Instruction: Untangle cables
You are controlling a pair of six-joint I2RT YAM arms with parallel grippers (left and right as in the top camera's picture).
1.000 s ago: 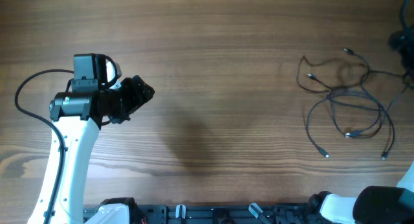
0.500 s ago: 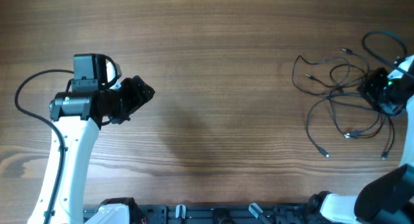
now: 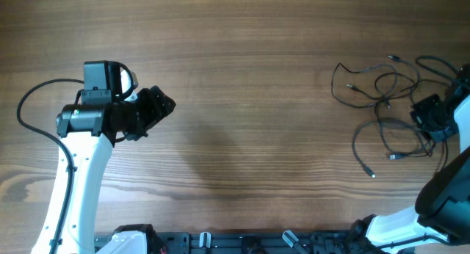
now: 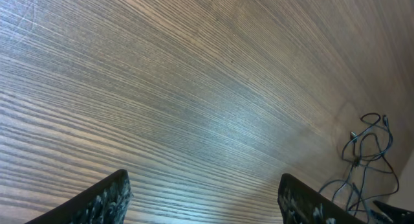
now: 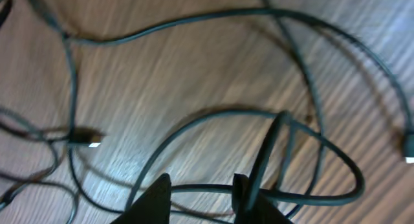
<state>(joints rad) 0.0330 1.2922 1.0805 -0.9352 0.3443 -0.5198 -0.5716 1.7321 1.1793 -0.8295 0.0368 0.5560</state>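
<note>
— So, how does the right gripper (image 5: 202, 202) stand?
— Its fingers are a little apart, not closed. In its wrist view one thin strand runs across the gap just above the tips, and a loop climbs beside one finger. Nothing looks pinched, so I read it as a narrow opening set over the cords.
— And where do the cables (image 3: 382, 104) lie from it?
— It sits at the right-hand rim of the tangle, touching or just over the outermost loops. Nearly the whole heap spreads away from it towards the middle of the table (image 3: 242, 70), that is, to the robot's left. The knot of crossings is just beside it, and loose tails run on towards the near and far edges.
— Long axis?
— Roughly far-to-near in the overhead view. A pull away to the right would, I think, drag across it rather than along it.
— Which arm is nearer?
— The right, by far. The left gripper (image 3: 163, 106) hangs with fingers wide apart above bare wood, well apart from the cords.
— How do they look?
— Very fine black cords in several overlapping loops, with small pale plug ends (image 3: 372, 175) at the free tips. They look limp and should slide and follow any tug.
</note>
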